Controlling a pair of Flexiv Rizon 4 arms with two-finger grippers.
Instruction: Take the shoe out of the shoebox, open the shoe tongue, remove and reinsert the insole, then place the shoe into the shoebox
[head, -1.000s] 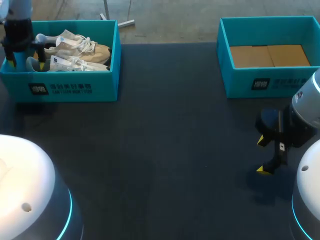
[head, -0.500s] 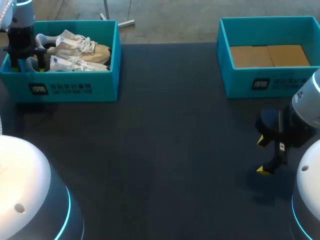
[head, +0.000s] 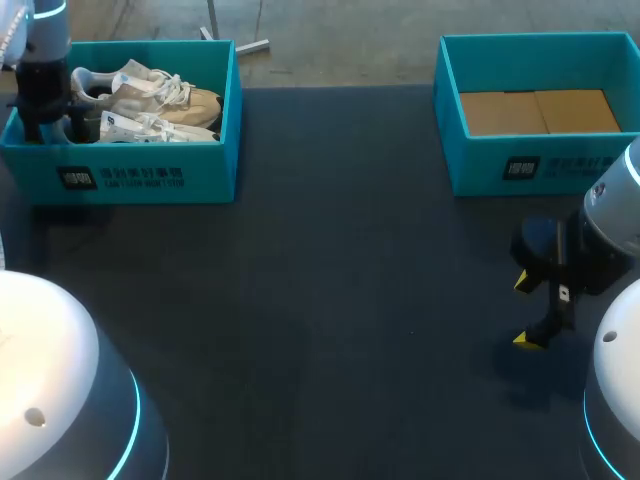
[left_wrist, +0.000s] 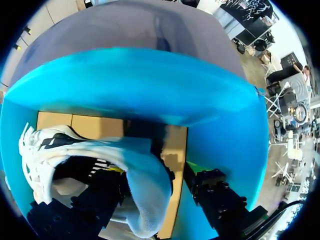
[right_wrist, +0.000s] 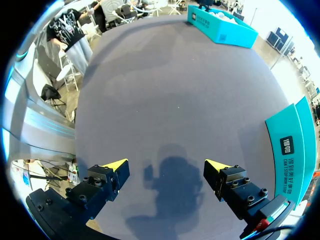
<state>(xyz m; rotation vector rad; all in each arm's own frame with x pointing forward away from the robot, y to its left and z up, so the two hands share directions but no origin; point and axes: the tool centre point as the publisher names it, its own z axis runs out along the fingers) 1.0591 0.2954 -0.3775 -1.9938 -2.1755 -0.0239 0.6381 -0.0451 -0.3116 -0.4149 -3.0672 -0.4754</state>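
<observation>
A pair of white and beige shoes (head: 150, 90) lies in the teal shoebox (head: 150, 165) at the far left. My left gripper (head: 50, 122) reaches down into that box at the shoes' heel end. Seen from the left wrist, the white shoe (left_wrist: 75, 147) lies on the cardboard floor, its heel (left_wrist: 147, 200) standing between my left gripper's (left_wrist: 156, 170) fingers. One finger lies against the heel and a thin dark gap shows at the other. My right gripper (head: 526, 312) hangs open over the table at the right, nothing between its fingers (right_wrist: 166, 165).
A second teal box (head: 520, 165) with only a cardboard floor stands at the far right, just beyond my right gripper; its wall (right_wrist: 292, 145) shows beside that gripper. The dark table (head: 350, 280) stretches between the two boxes.
My left gripper's fingers have drawn closer together around the shoe's heel, and the left arm has shifted slightly. The right arm has not moved.
</observation>
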